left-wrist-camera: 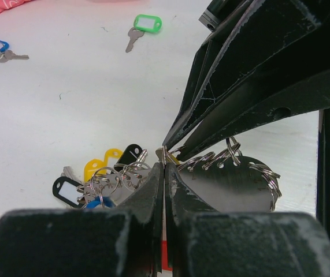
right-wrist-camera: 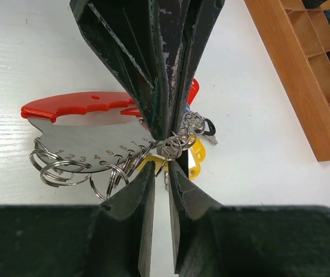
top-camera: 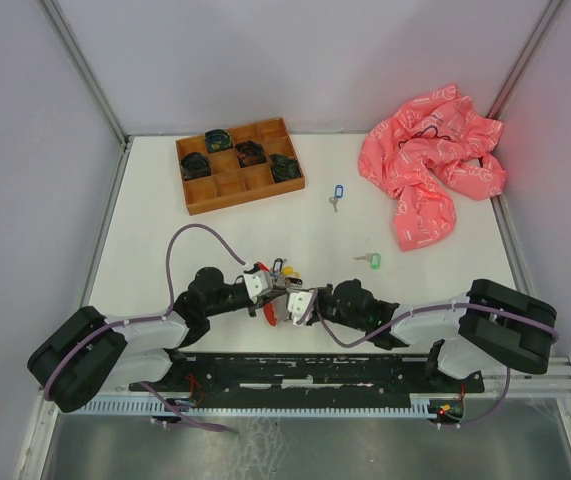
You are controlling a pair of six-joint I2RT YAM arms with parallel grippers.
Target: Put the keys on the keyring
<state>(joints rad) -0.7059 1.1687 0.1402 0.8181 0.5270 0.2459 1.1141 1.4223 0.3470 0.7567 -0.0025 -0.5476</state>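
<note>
Frankly, you can see the keyring between the tips. Your left claw [left-wrist-camera: 164,164] is pressed together on the keyring [right-wrist-camera: 89,138], and the ring cluster shows around its fingers. Your right claw [right-wrist-camera: 162,168], tip to tip against it, is squeezed to a slit on a silvery sliver [right-wrist-camera: 166,173]; you cannot tell whether that is key or ring. The keyring is a flat, dull metal half-disc with numbers along its curved edge, thin wire rings threaded there and a glossy red plastic grip. Tagged keys [right-wrist-camera: 197,156] bunch just beyond the left claw's tips: yellow and black tags, a blue one half hidden. Beyond both claws, on the white bench [left-wrist-camera: 66,104], lie a green-tagged key [left-wrist-camera: 141,26] and a blue-tagged key [left-wrist-camera: 0,51].
</note>
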